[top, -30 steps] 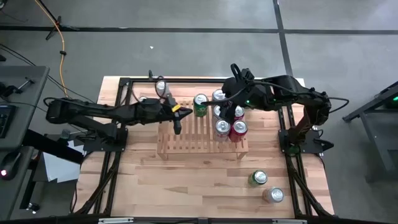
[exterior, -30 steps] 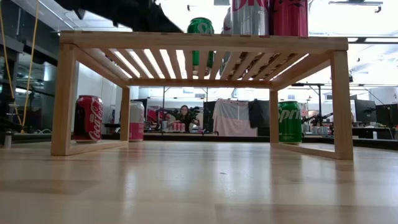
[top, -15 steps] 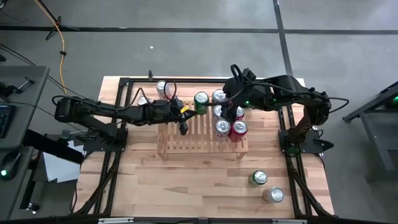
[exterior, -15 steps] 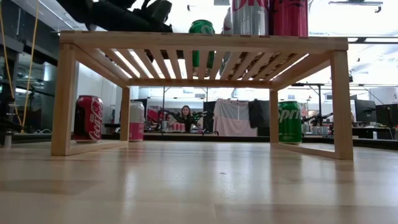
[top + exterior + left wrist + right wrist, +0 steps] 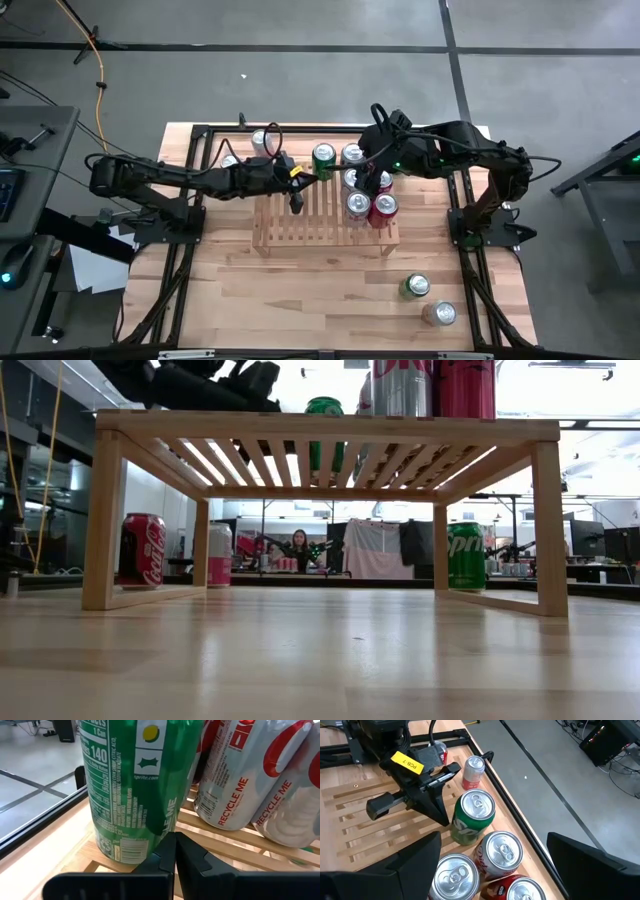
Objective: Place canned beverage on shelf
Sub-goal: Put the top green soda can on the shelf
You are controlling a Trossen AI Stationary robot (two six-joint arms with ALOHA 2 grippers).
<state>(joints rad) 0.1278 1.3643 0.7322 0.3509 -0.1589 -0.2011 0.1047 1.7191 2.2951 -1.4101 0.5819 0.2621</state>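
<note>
1. The shelf [image 5: 325, 215], a low rack of light wooden slats, sits in the upper middle of the high view, on the wooden table [image 5: 300, 300].
2. The green can [image 5: 323, 160] stands upright at the shelf's upper edge in the high view, left of the cluster of silver and red cans [image 5: 365, 195] on the shelf's right part.
3. The left gripper [image 5: 297, 193] reaches in from the left of the high view and sits over the slats just left of and below the green can; its fingers are pressed together and grip nothing.
4. In the left wrist view the closed fingertips [image 5: 174, 851] point at the base of the green can [image 5: 142, 785], touching it or very nearly so; the view does not settle which.
5. The right gripper [image 5: 368, 180] hangs over the can cluster at the upper right of the shelf, fingers spread wide and holding nothing; in its wrist view the green can [image 5: 474, 816] stands between them farther off.
6. Two more cans [image 5: 426, 299] stand on the table at the lower right of the high view, well apart from the shelf.
7. In the low view, a red can [image 5: 142, 550] stands on the table at the left, seen under the shelf.
</note>
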